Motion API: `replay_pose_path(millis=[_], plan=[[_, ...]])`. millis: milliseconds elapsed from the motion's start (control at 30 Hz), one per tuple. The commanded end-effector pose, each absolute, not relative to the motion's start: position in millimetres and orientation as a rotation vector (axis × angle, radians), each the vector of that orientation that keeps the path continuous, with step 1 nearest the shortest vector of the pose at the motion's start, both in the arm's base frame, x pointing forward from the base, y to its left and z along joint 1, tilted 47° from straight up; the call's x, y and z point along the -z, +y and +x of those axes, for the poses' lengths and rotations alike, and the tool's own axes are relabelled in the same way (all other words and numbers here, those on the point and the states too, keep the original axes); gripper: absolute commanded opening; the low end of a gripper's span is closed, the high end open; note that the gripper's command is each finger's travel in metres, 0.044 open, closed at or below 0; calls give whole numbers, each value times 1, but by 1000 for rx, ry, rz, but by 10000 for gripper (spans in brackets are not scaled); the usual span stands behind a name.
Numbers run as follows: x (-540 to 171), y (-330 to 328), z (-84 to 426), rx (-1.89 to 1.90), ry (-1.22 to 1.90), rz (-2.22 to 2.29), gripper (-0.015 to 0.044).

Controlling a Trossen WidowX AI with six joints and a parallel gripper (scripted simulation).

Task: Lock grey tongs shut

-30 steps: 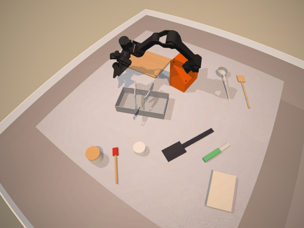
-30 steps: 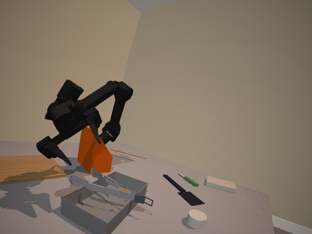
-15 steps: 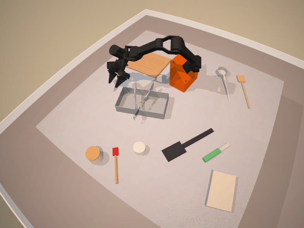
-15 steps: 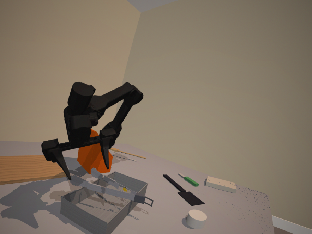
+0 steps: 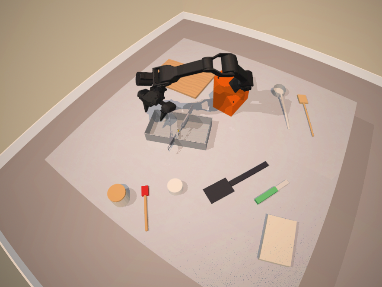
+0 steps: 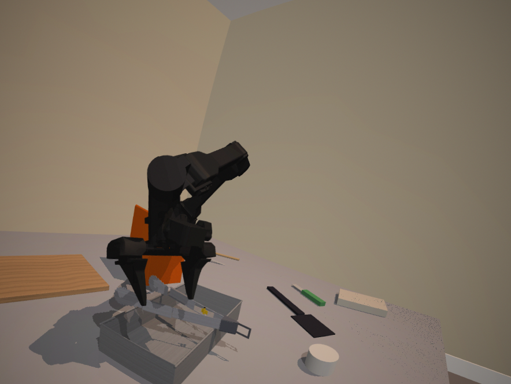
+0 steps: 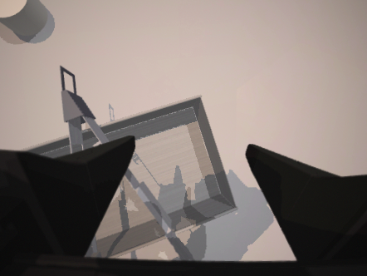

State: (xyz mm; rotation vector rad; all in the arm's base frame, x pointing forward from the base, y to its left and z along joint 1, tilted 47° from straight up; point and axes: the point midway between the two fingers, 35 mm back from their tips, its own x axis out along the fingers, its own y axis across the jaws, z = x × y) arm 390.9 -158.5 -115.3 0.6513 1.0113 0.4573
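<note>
The grey tongs (image 5: 186, 118) (image 6: 228, 326) (image 7: 75, 107) lie across the roasting tin (image 5: 191, 145) (image 6: 136, 355) (image 7: 213, 154). Their two arms are spread apart, and the hinge end with its wire loop sticks out past the tin's wall. My gripper (image 5: 153, 115) (image 6: 167, 301) (image 7: 192, 145) is wide open and empty, pointing down above the tin's back left part. In the wrist view one tongs arm runs through the gap by the left finger, which hides part of the tongs. The exact height above them is unclear. The wooden board (image 5: 197, 83) (image 6: 49, 272) lies behind the tin, bare.
An orange block (image 5: 230, 98) stands beside the board under the arm. A ladle (image 5: 279, 90) and a wooden spatula (image 5: 302, 99) lie right. A black turner (image 5: 218, 189), a green-handled tool (image 5: 266, 195), a white pot (image 5: 175, 186), a jar (image 5: 117, 192) and a red-headed spatula (image 5: 144, 190) are in front.
</note>
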Motion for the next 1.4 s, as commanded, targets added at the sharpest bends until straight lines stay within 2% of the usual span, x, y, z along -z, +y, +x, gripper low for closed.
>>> replay_pose_path(millis=[0,700,1367], plan=[[68,-110,361,-854,1199,293,440],[57,-101,349,-942,1224,254,440],[79,-80,353,-940,1225,253,440]])
